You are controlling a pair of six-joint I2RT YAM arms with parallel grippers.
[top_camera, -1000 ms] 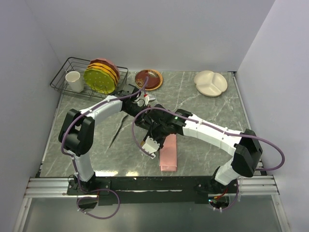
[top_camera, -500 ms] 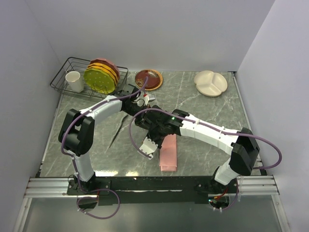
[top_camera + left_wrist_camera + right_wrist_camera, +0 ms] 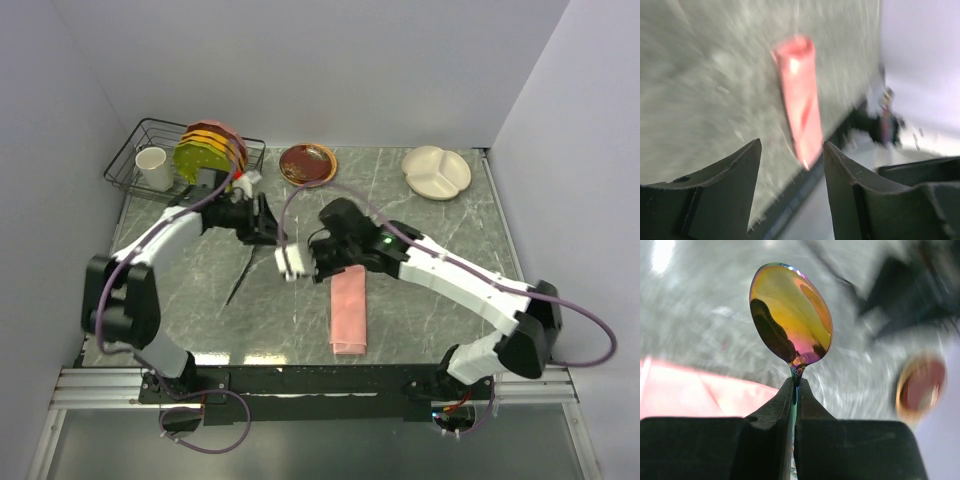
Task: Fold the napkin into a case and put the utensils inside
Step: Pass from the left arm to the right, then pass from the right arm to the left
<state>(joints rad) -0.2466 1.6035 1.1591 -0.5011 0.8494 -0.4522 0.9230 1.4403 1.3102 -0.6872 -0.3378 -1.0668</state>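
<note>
Napkin: folded into the case point(image 3: 349, 310), a narrow pink pocket flat on the bench point(image 3: 200, 310), near-centre, long axis running near-far.
R fingers point(image 3: 796, 390): pinched tight on the spoon point(image 3: 790, 315) at its neck, gold bowl sticking out past the tips; held above bench just left of case's far end.
L fingers point(image 3: 258, 218): apart, nothing betw. them; up off the bench, just left of the R arm, not far from the dish rack point(image 3: 135, 150).
Fork point(image 3: 240, 281): prob. the thin dark stick lying on bench left of the case; head too small to tell.
Done: fold; spoon picked up.
Left: spoon into pocket, then fork pickup + insert. No utensil seen inside yet.
Progress: approx. half, maybe a bit over.
</note>
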